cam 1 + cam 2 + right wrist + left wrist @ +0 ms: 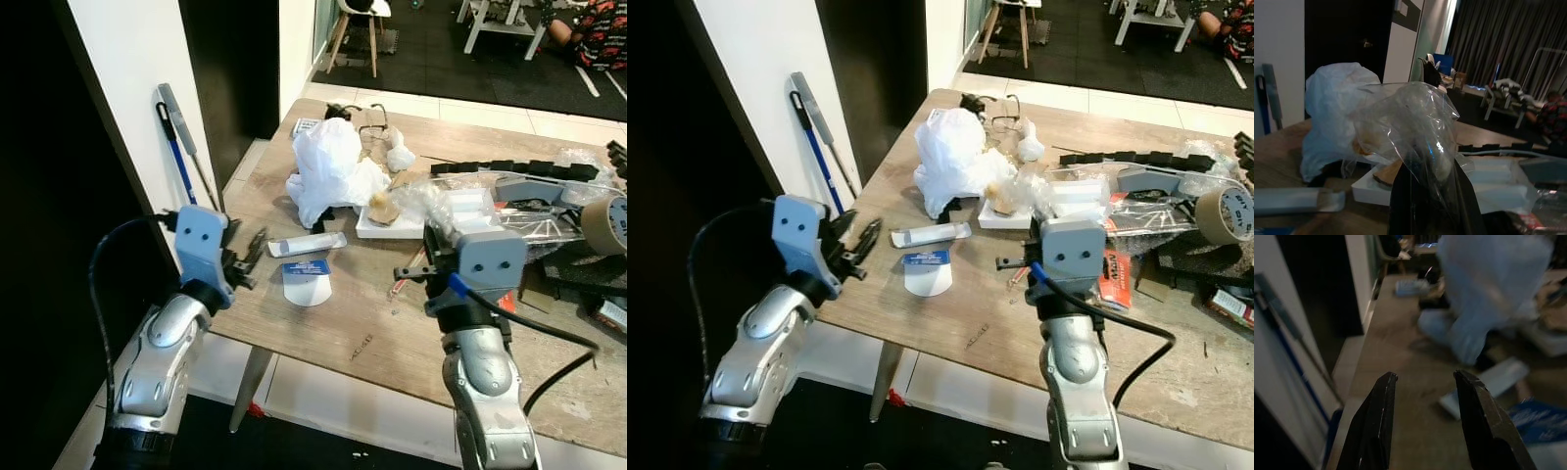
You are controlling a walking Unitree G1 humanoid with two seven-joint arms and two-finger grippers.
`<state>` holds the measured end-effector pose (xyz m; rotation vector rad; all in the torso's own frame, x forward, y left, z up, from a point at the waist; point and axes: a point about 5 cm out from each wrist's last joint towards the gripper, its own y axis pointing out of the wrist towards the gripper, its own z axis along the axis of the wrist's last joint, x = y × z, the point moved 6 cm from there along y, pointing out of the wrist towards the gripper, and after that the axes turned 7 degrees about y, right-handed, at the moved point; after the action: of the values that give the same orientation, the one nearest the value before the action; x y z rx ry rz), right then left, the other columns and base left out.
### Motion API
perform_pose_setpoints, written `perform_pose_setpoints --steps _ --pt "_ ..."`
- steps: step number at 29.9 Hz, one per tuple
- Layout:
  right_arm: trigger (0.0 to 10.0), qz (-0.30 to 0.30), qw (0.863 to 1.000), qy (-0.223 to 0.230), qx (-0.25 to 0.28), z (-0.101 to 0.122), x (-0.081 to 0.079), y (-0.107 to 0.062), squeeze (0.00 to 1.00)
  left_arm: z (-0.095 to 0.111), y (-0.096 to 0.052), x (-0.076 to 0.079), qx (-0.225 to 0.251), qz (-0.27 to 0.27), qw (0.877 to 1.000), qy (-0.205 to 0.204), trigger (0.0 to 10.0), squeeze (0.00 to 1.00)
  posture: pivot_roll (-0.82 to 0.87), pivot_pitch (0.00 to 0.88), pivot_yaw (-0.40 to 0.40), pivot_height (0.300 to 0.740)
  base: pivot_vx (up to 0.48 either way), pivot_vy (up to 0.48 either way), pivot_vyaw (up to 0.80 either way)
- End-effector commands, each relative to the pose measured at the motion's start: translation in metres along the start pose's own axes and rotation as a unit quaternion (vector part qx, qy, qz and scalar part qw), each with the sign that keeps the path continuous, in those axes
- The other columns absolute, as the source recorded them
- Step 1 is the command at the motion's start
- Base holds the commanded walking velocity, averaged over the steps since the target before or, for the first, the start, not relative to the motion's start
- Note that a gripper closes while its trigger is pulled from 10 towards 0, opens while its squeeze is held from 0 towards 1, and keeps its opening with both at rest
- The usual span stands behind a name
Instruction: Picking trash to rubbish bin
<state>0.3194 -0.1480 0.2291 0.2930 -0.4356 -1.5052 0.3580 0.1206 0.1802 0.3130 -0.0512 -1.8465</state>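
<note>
Right end effector (1425, 205): above the middle of the tabletop (323, 343), its black fingers pinching a crumpled clear plastic bag (1410, 127), which bunches up from between them.
Left end effector (1422, 421): at the near left edge of the tabletop, fingers spread with nothing between them.
White plastic bag (328, 166): a large crumpled heap toward the far left of the tabletop.
White tray (377, 227): just right of the white bag, with a brownish scrap on it.
White and blue packet (307, 280): flat on the tabletop, near the left end effector.
Long white wrapper (307, 245): just beyond the packet.
Tape roll (605, 225): far right among clutter.
Blue-handled tool (176, 152): leaning on the white wall at left.
</note>
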Motion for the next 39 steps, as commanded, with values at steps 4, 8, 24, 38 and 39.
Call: perform_pose_setpoints --steps 4,8,24,38,39 --pt "10.0 0.014 1.000 -0.021 0.002 -0.001 -0.006 0.004 0.00 0.002 -0.003 -0.008 0.008 0.037 0.999 0.007 10.0 0.00 -0.07 0.158 0.011 0.740 0.000 0.000 0.00" --pt "10.0 0.020 1.000 -0.016 0.005 -0.002 -0.009 0.007 0.00 0.012 -0.001 -0.012 0.028 0.056 0.998 0.010 10.0 0.00 -0.07 0.151 0.015 0.740 0.000 0.000 0.00" --pt "10.0 0.033 0.999 -0.024 -0.009 -0.012 -0.019 0.006 0.00 0.013 0.005 -0.014 0.026 0.075 0.997 0.018 10.0 0.00 -0.05 0.137 0.037 0.740 0.000 0.000 -0.12" --pt "10.0 0.035 0.999 -0.022 -0.014 -0.015 -0.022 0.006 0.00 0.015 0.008 -0.010 0.028 0.074 0.997 0.013 10.0 0.00 -0.06 0.147 0.040 0.740 0.000 0.000 -0.48" --pt "10.0 0.035 0.999 -0.023 -0.014 -0.016 -0.021 0.006 0.00 0.016 0.009 -0.010 0.030 0.076 0.997 0.015 10.0 0.00 -0.06 0.149 0.040 0.740 0.000 0.000 -0.48"
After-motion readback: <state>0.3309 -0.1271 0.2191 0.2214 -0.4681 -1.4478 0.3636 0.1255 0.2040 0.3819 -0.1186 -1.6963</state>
